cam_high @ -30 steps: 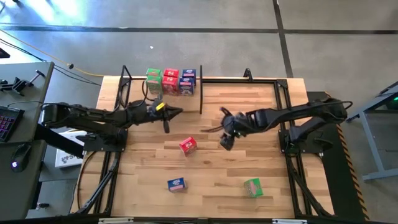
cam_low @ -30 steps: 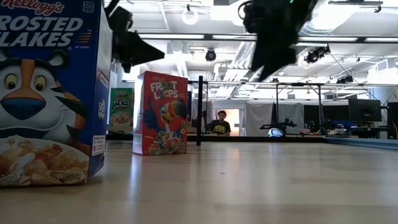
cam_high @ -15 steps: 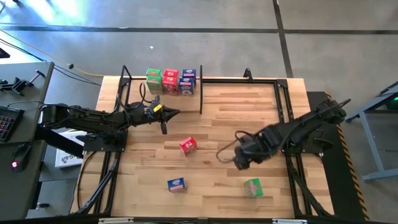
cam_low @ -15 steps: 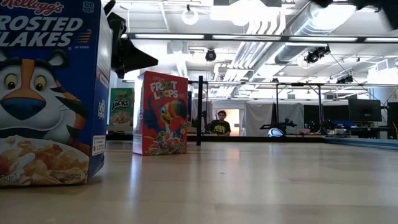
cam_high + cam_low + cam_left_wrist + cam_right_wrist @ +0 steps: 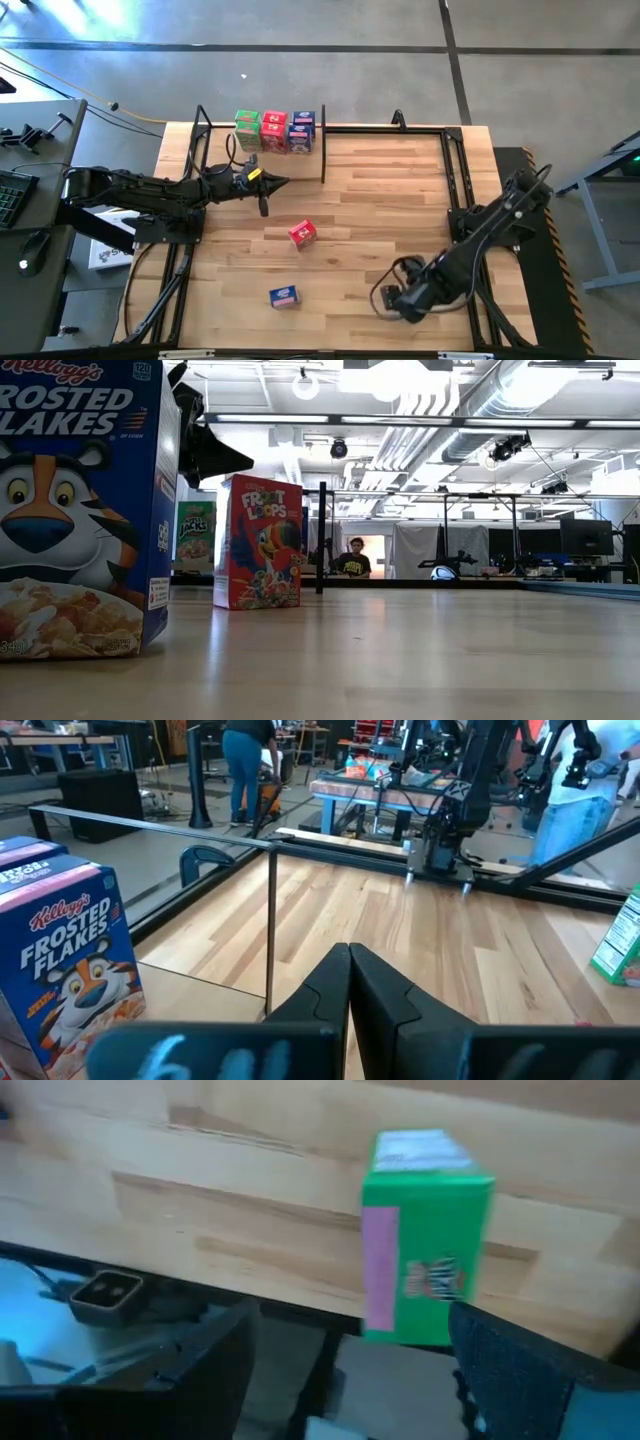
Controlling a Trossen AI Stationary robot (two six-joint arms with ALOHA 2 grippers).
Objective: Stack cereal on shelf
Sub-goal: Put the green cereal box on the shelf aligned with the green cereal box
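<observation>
The right gripper (image 5: 408, 302) hangs low over the table's near right corner, its fingers (image 5: 520, 1370) spread apart, with a green cereal box (image 5: 425, 1240) standing just ahead of them. The left gripper (image 5: 264, 195) is pinched together, empty, beside the black divider (image 5: 323, 143). A red Froot Loops box (image 5: 302, 233) and a blue Frosted Flakes box (image 5: 284, 296) sit mid-table; more boxes (image 5: 275, 130) line the shelf (image 5: 400, 145) at the far edge.

blue cereal box (image 5: 80, 510): "Kellogg's Frosted Flakes" | red cereal box (image 5: 258, 542): "Froot Loops" | green cereal box (image 5: 196, 532): "Jacks"
</observation>
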